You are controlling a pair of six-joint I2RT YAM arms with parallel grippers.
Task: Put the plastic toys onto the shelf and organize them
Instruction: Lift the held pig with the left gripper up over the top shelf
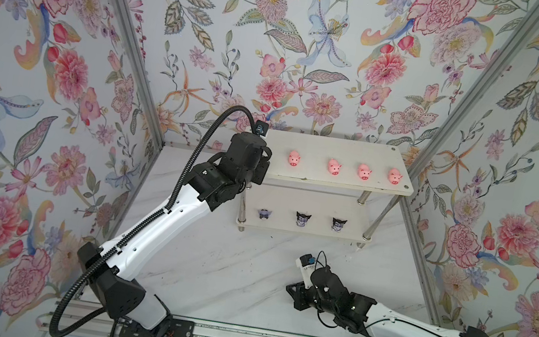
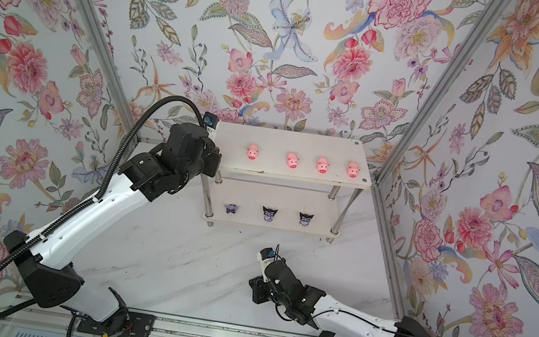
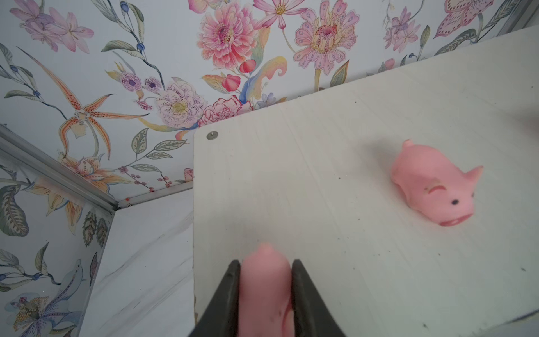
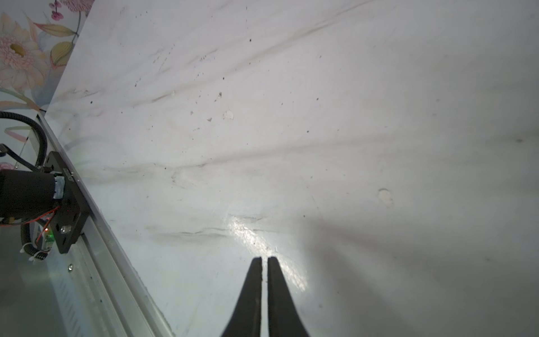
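Observation:
The white two-tier shelf [image 1: 337,147] stands at the back of the table. Several pink pigs [image 1: 333,167] sit in a row on its top board, and three purple-and-white figurines [image 1: 303,218] line the lower board. My left gripper [image 3: 265,262] hangs over the left end of the top board [image 3: 320,175], shut on a pink pig [image 3: 264,280]. The nearest standing pig [image 3: 434,186] is a short way to its side. In both top views the wrist hides that grip. My right gripper [image 4: 264,258] is shut and empty, low over the bare table in front of the shelf [image 2: 286,143].
Floral walls with aluminium corner posts [image 1: 448,139] close in the back and both sides. A metal rail [image 1: 234,336] with the arm bases runs along the front edge. The white marble tabletop [image 1: 226,272] lies between the arms.

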